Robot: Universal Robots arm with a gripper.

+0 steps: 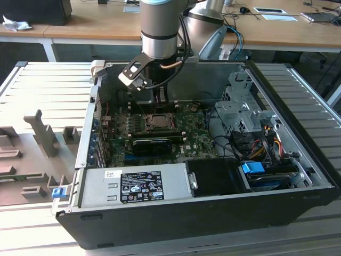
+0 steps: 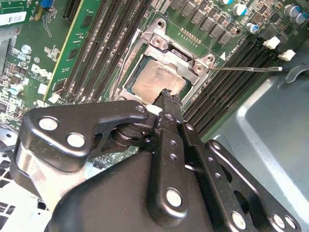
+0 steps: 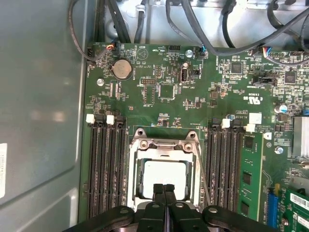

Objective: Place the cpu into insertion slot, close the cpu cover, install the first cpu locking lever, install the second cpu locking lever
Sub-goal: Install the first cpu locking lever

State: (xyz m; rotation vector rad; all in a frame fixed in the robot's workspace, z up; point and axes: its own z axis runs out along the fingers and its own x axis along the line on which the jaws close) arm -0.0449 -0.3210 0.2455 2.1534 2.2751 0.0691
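The hand (image 3: 164, 189), shut tight and holding nothing, hung just above one edge of the cpu (image 3: 166, 172), which lay framed by the lowered cpu cover (image 3: 164, 144).

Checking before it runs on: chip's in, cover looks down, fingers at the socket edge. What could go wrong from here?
1. The shut gripper hangs at the cover edge, right by the chip; a slip could scrape its top.
2. One lever looks unlatched, so the cover may lift.
3. Memory slots sit close on both sides; the wide gripper linkage might hit them.
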